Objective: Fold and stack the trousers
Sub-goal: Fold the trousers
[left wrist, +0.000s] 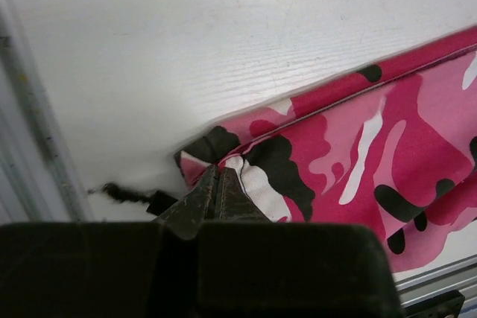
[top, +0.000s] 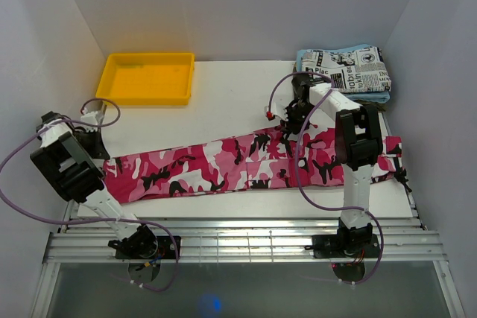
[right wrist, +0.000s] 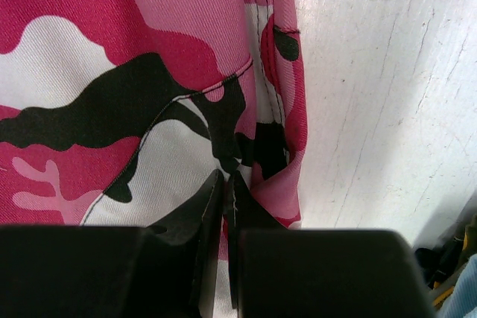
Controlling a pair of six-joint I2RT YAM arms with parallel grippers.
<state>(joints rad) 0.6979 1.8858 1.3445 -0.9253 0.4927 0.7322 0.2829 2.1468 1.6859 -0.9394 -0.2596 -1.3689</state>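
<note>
The trousers (top: 223,165) lie flat along the worktop's (top: 238,102) near edge. The left tool (left wrist: 217,180) pinches the hem corner; the right tool (right wrist: 226,182) pinches the far side seam. Open both to let go of the cloth, leaving it flat.

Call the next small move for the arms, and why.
Probably open both grippers, together. The left gripper is shut on the left-end corner of the trousers, the right gripper on their far edge, and the cloth lies flat on the table; it likely can be let go now.
</note>
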